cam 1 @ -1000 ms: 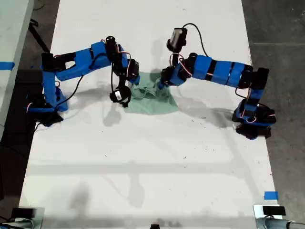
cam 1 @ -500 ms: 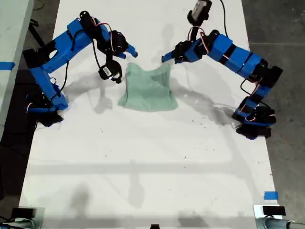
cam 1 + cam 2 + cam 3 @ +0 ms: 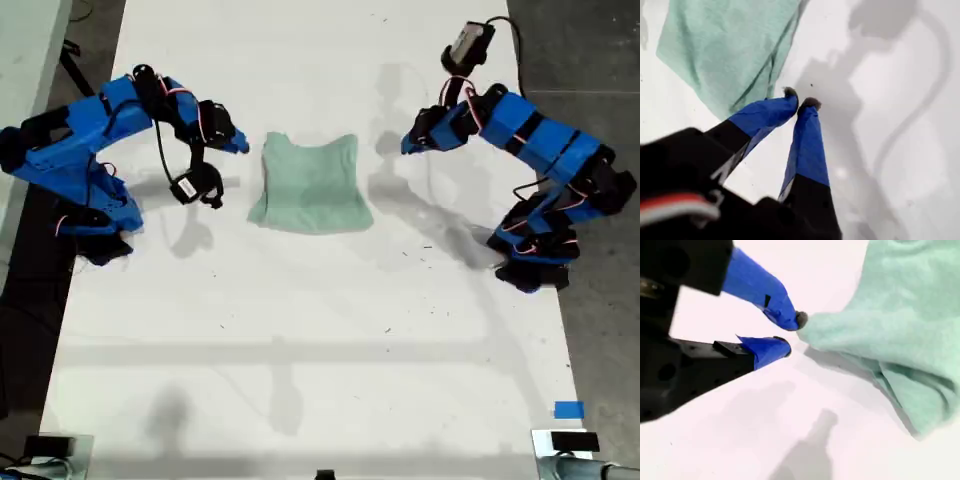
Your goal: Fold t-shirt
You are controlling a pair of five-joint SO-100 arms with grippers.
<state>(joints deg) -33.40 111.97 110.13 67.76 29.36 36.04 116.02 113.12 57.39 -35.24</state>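
The pale mint-green t-shirt (image 3: 310,185) lies folded into a small bundle on the white table, toward the far middle in the exterior view. My first gripper (image 3: 405,148) hovers off the shirt's edge toward the exterior view's right. Its blue fingertips (image 3: 800,99) are together and hold nothing, with the t-shirt (image 3: 730,45) a short way beyond them. My second gripper (image 3: 243,147) is toward the exterior view's left, by the shirt's far corner. Its jaws (image 3: 791,334) stand a little apart and empty, just short of the t-shirt's edge (image 3: 890,315).
The white table (image 3: 300,330) stretches toward the near edge. Both arm bases (image 3: 95,215) (image 3: 530,255) are clamped at its sides. Blue tape (image 3: 568,409) marks the near corner at the exterior view's right. Dark floor lies beyond the table.
Both grippers have let go of the shirt and drawn back outward to either side. The shirt, bunched between them before, now lies flat and still.
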